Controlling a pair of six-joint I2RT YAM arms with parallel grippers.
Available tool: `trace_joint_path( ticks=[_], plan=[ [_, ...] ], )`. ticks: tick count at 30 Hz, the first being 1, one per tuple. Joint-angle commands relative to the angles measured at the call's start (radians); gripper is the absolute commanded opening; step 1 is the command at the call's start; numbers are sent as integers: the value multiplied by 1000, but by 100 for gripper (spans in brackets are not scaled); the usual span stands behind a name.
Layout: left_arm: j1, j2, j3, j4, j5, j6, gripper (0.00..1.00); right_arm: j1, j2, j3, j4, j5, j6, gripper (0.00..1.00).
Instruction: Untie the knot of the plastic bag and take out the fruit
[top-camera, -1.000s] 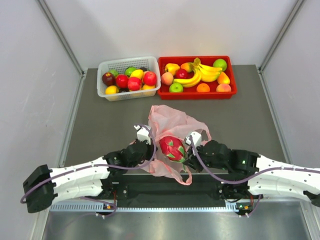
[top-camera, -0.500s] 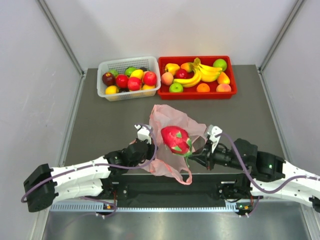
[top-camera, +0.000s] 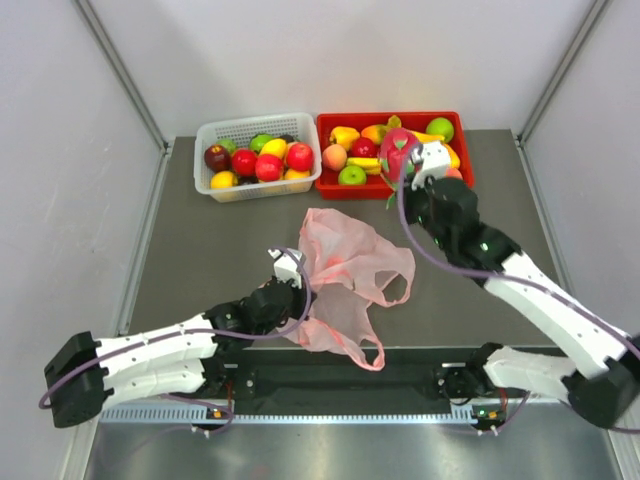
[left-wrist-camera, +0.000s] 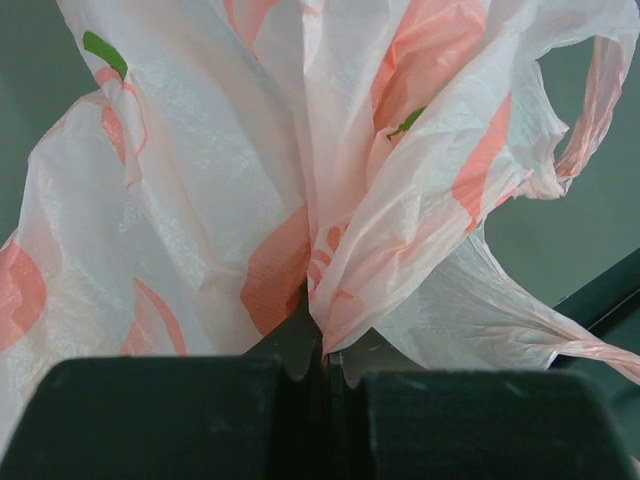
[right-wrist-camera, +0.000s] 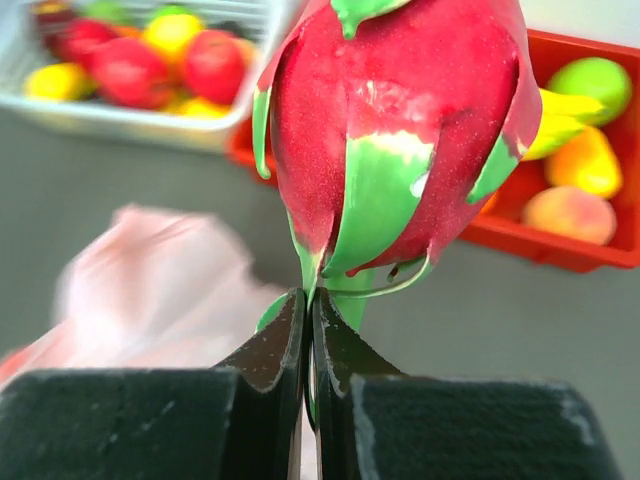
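Bare tabletop (top-camera: 215, 240) either side of plastic bag (top-camera: 345, 270); basket (top-camera: 260, 190), tray (top-camera: 400, 190) along far edge.

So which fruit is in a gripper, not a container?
The dragon fruit, red with green tips: the right gripper pinches one tip, near the red tray. All others lie in that tray or the white basket.

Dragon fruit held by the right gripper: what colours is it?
The dragon fruit is red-pink with green-tipped scales, clearest in the right wrist view.
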Motion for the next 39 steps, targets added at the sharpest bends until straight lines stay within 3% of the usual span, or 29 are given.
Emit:
trace_joint_path(
  ticks=[1, 6, 12, 19, 21, 22, 24, 25, 27, 29, 35, 39],
  plan=[
    [3, -33, 33, 27, 5, 23, 0, -177, 161, 111, 175, -101, -43, 0],
    [4, -50, 27, 34, -4, 37, 0, -345, 504, 331, 212, -100, -40, 0],
    [6, -65, 45, 23, 4, 54, 0, -429, 853, 624, 110, -130, -23, 0],
    [4, -111, 56, -35, 1, 74, 0, -463, 1057, 818, 39, -167, -37, 1],
    [4, -121, 62, -43, 2, 74, 0, -477, 1102, 865, 5, -175, -41, 15],
    [6, -122, 63, -46, 2, 74, 0, -478, 1108, 889, -13, -185, -40, 40],
    [4, -121, 66, -45, 4, 72, 0, -488, 1082, 885, -21, -196, -31, 61],
    [4, -118, 66, -42, 8, 72, 0, -488, 1061, 860, -15, -193, -29, 80],
    [6, -109, 71, -36, 10, 72, 0, -486, 975, 817, 11, -195, -28, 99],
    [4, -101, 73, -25, 22, 72, 0, -489, 903, 742, 21, -205, -15, 100],
    [4, -59, 71, 29, 31, 66, 0, -451, 489, 437, -13, -311, 45, 100],
    [4, -30, 83, 38, 40, 66, 0, -287, 249, 206, -47, -293, 55, 100]
  ],
)
